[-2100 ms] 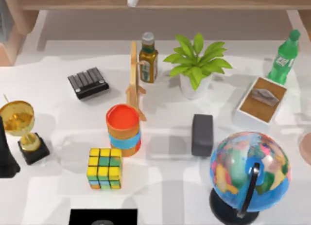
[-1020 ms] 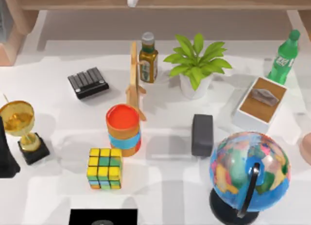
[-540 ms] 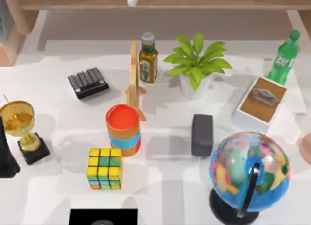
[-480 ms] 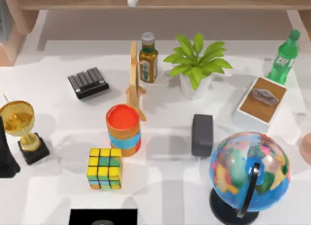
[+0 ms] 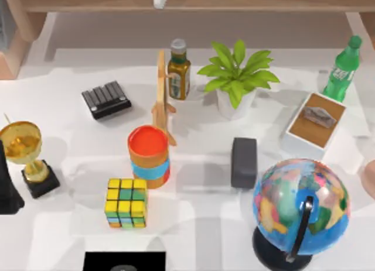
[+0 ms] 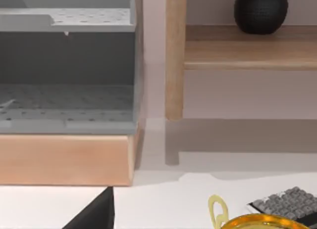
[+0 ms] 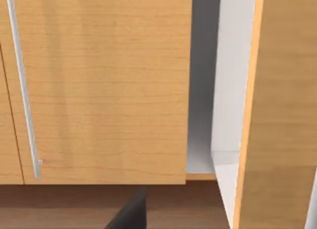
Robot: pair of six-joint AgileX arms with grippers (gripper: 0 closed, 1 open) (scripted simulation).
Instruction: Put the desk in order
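One desk (image 5: pixel 193 224), long axis left-right

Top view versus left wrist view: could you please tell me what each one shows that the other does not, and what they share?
Top view alone: the globe, cube, plant, green bottle and red cup.
Left wrist view alone: a grey perforated rack on a wooden base and a black ball on the shelf.
Both: the white desk, the gold trophy and the black keypad beside it.
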